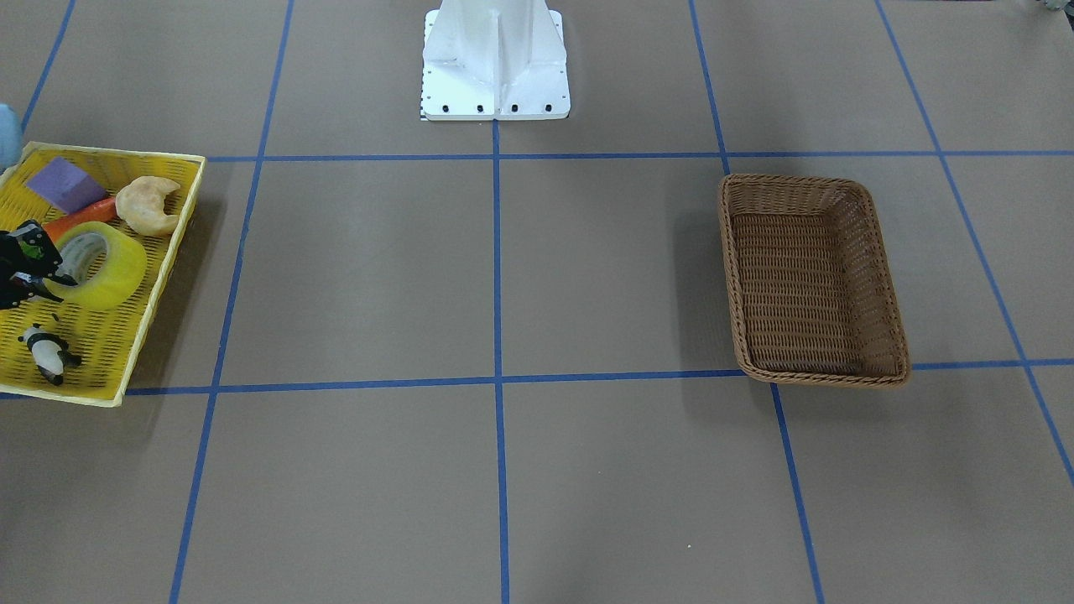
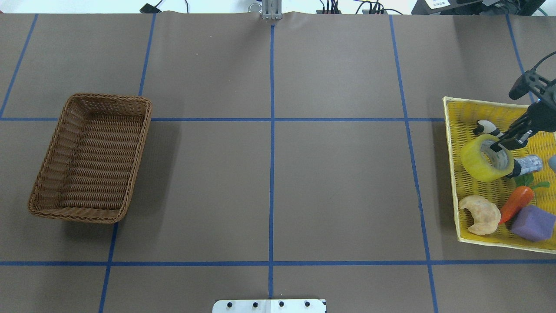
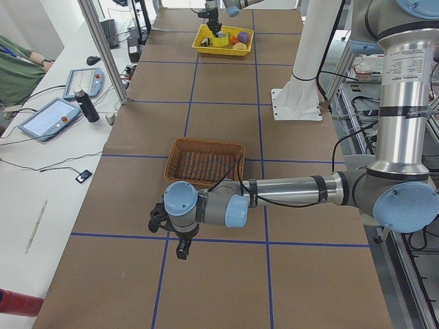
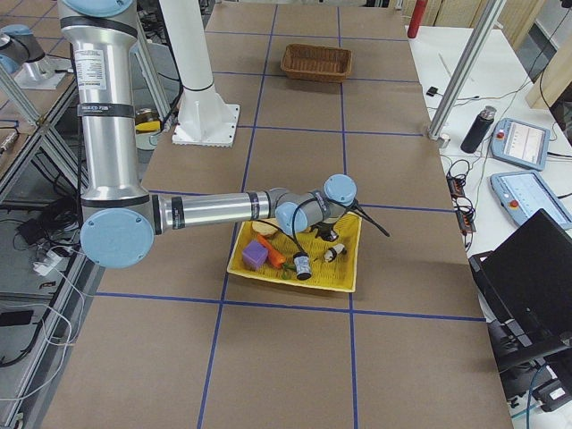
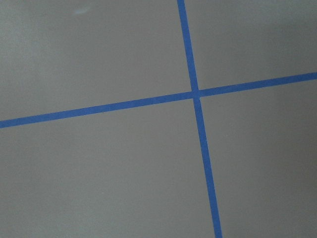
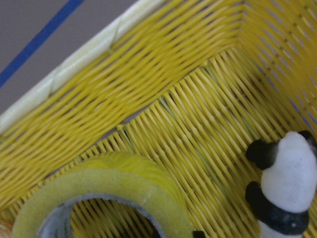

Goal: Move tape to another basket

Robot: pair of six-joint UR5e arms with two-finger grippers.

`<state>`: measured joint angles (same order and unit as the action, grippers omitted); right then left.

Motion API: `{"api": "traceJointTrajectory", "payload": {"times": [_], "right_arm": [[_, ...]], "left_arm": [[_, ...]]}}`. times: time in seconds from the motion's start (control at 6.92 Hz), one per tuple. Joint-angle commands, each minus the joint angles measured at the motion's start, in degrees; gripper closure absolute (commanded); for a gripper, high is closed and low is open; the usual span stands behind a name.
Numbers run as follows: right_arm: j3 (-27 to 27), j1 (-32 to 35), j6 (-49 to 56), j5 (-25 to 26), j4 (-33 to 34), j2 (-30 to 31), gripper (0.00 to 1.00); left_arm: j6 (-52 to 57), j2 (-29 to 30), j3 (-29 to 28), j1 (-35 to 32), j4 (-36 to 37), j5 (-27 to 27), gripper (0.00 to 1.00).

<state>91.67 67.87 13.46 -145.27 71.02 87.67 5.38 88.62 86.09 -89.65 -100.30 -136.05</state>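
In the yellow tray (image 2: pixel 451 174) at the right end of the desk (image 2: pixel 330 182), your right tool (image 2: pixel 506 142) comes at the tape (image 2: pixel 475 163) from the tray's outer side. One finger reaches into the pale core and the other stands outside the yellow wall. That looks deliberate: the wall is the only part of the roll thin enough for two fingers to span. The roll is tipped, its opening turned up toward the tool. I cannot tell whether the fingers are clenched on the wall or only straddle it, and the roll's lower edge appears to rest on the mesh.

A panda figure (image 2: pixel 486 128) lies just beside the roll, so lift straight up.

The wicker basket (image 2: pixel 93 161) is well apart, across the desk. Your left tool (image 3: pixel 180 248) hangs over bare desk near it, likely parked clear of the drop. Whether it is released or clenched, I cannot tell.
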Motion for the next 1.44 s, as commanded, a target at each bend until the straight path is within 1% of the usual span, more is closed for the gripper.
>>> {"api": "traceJointTrajectory", "payload": {"times": [0.0,0.14,0.29,0.43,0.58,0.72,0.87,1.01,1.16,1.3], "right_arm": [[3.1,2.6,-6.6,-3.2,0.5,-0.7,1.0],[5.1,2.5,-17.0,-3.0,-0.1,-2.1,1.0],[6.6,2.4,-28.3,-3.0,-0.3,-4.4,1.0],[6.7,2.4,-36.9,-3.0,-2.8,-7.5,1.0],[6.9,2.3,-45.5,-2.6,-7.9,-8.9,1.0],[6.3,2.3,-55.3,-2.1,-15.2,-9.7,1.0],[6.2,2.2,-61.6,-1.3,-19.1,-10.4,1.0],[6.9,2.0,-68.4,0.6,-21.3,-11.7,1.0],[6.9,1.1,-80.2,2.8,-28.7,-12.9,1.0],[6.9,-1.5,-92.6,7.7,-38.1,-13.0,1.0]], "left_arm": [[0.1,0.1,0.8,0.0,-1.5,0.0,0.02],[0.0,0.1,0.1,0.0,-7.7,0.3,0.02],[-1.5,0.9,-0.3,0.0,-12.1,0.3,0.02],[-6.7,1.5,-0.9,0.0,-17.5,0.3,0.02],[-11.5,1.8,-2.4,0.0,-26.8,0.4,0.02],[-20.5,3.2,-4.1,0.0,-34.9,0.5,0.02],[-29.1,5.1,-6.0,0.0,-40.8,0.5,0.02],[-36.7,7.3,-7.8,0.1,-46.0,0.9,0.02],[-47.3,8.7,-8.2,1.9,-52.0,3.3,0.02],[-60.3,10.1,-8.3,5.0,-57.8,3.6,0.02]]}}
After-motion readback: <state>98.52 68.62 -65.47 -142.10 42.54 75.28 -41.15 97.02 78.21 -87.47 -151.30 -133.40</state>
